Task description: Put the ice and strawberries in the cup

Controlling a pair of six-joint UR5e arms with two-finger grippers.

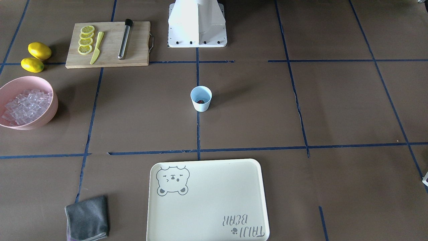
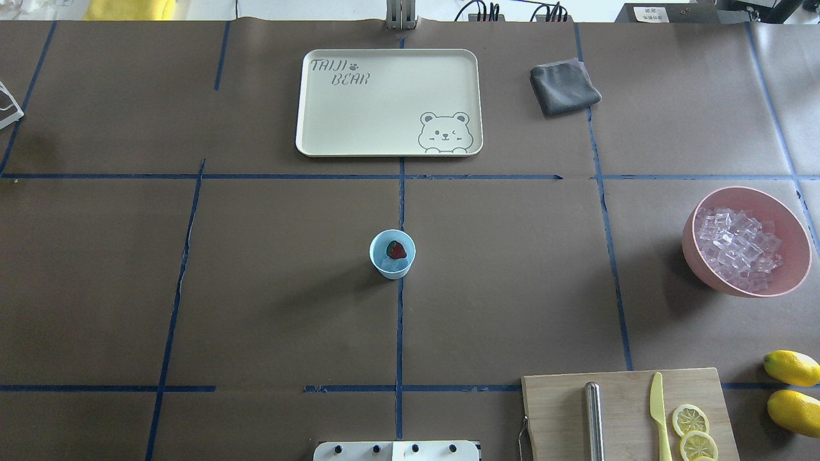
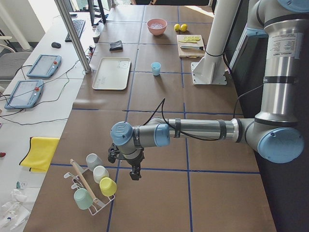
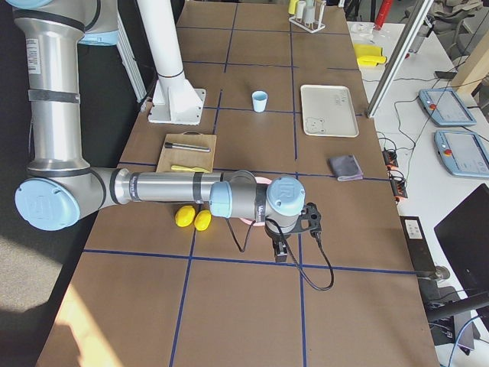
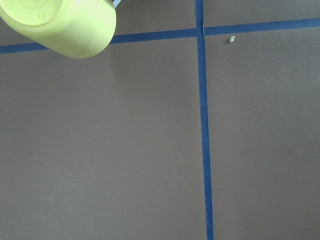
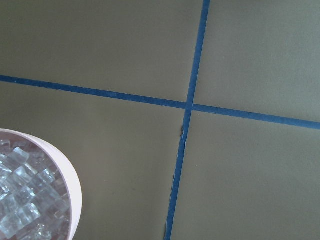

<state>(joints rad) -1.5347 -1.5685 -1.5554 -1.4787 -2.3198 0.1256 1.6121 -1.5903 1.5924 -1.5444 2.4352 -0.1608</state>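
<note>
One strawberry (image 2: 397, 250) lies inside the cup (image 2: 393, 274), red against the pale blue lining, with what look like a few clear pieces beside it. Cup stands upright at mid-table on a blue tape line, well apart from everything else.

Most of the ice (image 2: 738, 248) sits heaped in the pink bowl (image 2: 688, 243) on the robot's right side. Cutting board (image 2: 624, 410) with lemon slices is nearer the base, two whole lemons (image 2: 793, 390) just beside it. Cream tray (image 2: 384, 137) and grey cloth (image 2: 564, 86) lie on the far side.

Left gripper (image 3: 134, 175) hangs over bare table near a rack of cups (image 3: 94, 186) at the table's left end; its fingers stand wide open. Right gripper (image 4: 280, 254) hangs near the bowl, pointing down; its fingers likewise stand wide open. Neither wrist view shows fingers.
</note>
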